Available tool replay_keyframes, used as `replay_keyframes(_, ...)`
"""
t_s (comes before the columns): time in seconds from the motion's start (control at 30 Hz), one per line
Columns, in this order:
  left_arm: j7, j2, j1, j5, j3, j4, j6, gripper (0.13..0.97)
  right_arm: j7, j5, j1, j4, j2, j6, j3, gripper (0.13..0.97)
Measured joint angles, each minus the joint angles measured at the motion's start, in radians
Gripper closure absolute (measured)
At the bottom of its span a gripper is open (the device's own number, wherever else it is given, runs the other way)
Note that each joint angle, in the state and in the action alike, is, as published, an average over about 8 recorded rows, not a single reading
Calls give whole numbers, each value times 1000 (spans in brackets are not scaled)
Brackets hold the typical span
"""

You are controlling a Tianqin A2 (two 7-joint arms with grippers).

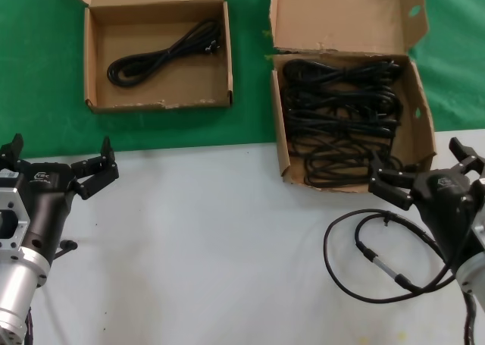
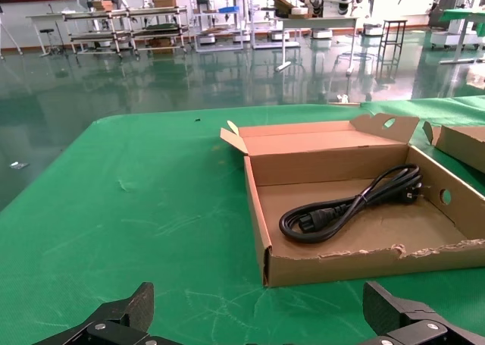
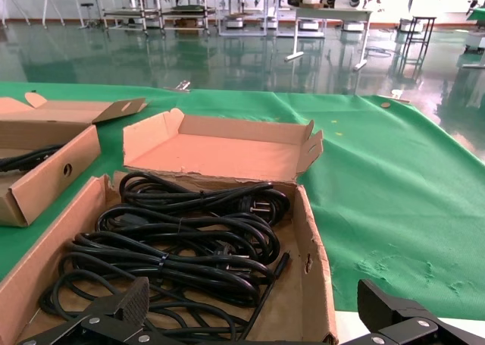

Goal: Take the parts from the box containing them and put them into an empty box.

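Power cords are what we see in both boxes: one bundled cord (image 1: 165, 53) lies in the smaller shallow box (image 1: 95, 64) on the left, and several looped cords (image 1: 341, 117) fill the larger deep box (image 1: 421, 125) on the right. Our left gripper (image 1: 57, 165) hovers over the white table (image 1: 212, 246), fingers spread, holding nothing. Our right gripper (image 1: 424, 169) hangs open at the deep box's near edge, beside a thin cable (image 1: 364, 246)

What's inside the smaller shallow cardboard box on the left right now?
One black power cord, a looped bundle, lies alone across the floor of the smaller box. The rest of the floor shows bare cardboard. Whatever sits under the cord itself is covered.
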Motion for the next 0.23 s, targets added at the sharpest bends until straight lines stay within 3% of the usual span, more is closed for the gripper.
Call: replay_keyframes(0.23,0,0,0,0,0,0,0,132,0,0,0,0,0,0,0,129)
